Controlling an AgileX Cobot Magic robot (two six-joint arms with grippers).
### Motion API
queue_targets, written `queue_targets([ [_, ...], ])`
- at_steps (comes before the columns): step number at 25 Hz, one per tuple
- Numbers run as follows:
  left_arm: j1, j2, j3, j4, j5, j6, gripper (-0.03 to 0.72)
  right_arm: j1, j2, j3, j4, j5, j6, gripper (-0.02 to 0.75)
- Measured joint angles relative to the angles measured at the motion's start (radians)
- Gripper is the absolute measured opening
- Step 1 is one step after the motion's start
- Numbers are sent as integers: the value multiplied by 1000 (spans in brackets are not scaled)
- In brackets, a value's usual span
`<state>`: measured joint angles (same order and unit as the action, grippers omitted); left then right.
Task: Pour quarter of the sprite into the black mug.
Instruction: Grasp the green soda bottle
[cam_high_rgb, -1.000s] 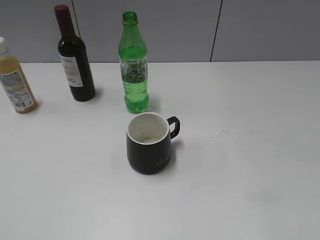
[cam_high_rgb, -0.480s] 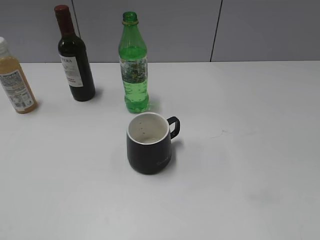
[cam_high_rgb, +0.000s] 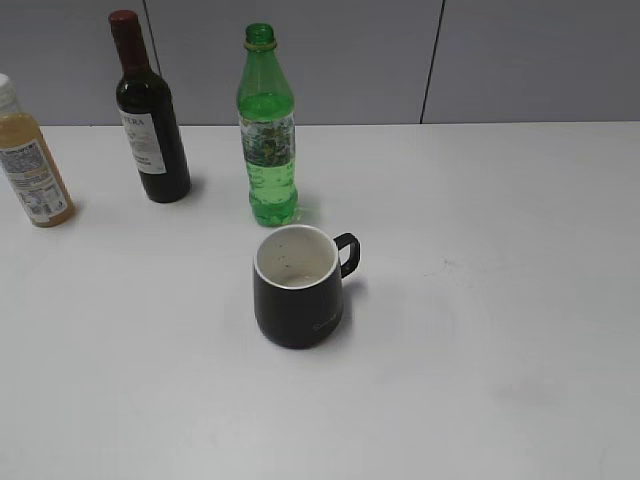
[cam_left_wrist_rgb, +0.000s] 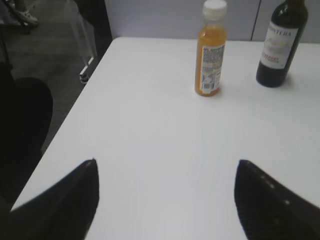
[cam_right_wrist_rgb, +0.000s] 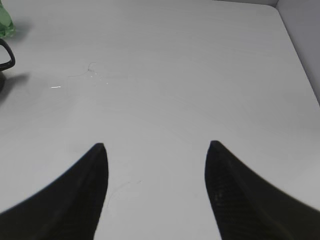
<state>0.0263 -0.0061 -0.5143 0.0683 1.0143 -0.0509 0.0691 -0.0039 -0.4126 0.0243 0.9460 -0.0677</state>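
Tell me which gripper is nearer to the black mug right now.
Right. The right gripper has the black mug at its view's left edge, handle showing; the left gripper faces the orange juice bottle, mug out of view.

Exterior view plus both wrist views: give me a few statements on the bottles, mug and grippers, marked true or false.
1. The sprite stands upright behind the black mug. True.
2. The sprite's cap is on. False: its mouth is open, only the neck ring shows.
3. The mug lies on its side. False: it is upright, handle toward the right.
4. The left gripper is open and holds nothing. True.
5. The right gripper grips the mug handle. False: it is open over bare table.
6. The wine bottle stands between the juice bottle and the sprite. True.
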Motion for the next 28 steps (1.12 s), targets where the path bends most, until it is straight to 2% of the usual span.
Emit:
queue_targets([
  [6,0,104,-12,-68,-199,35,635,0,0,0,0,0,0,467],
  [15,0,423,-12,-234,-543,242,617,0,0,0,0,0,0,467],
  [21,-3,629,-12,-273,-749,290,608,0,0,0,0,0,0,467],
  [24,-28,721,-12,-273,-847,292,601,0,0,0,0,0,0,467],
  [28,-114,829,-12,-263,-985,292,596,0,0,0,0,0,0,467],
])
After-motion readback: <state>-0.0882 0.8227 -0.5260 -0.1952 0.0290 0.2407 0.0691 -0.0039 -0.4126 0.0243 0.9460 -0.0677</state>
